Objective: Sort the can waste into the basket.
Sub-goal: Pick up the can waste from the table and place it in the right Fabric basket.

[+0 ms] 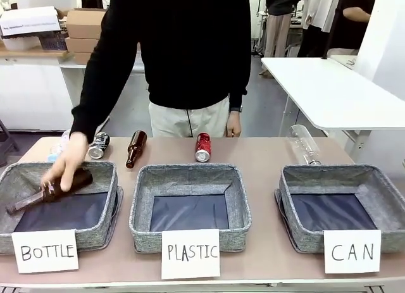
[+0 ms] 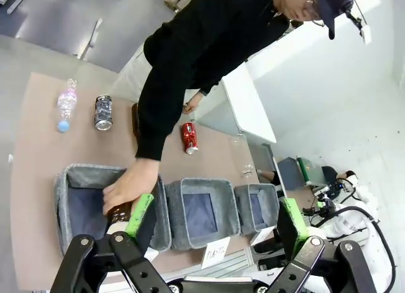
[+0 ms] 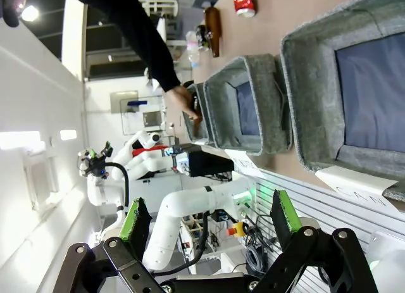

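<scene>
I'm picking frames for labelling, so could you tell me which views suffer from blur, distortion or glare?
Front view: the person's hand at the BOTTLE basket is motion-blurred, the red can sharp. Left wrist view: wide-angle bowing of the table. Right wrist view: rolled sideways, with a glaring lamp.

The left tool [image 2: 215,204] and the right tool [image 3: 209,204] both hover high, jaws spread wide apart.

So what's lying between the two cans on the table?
A brown glass bottle, lying between the dark can and the red can. The front view shows it.
</scene>
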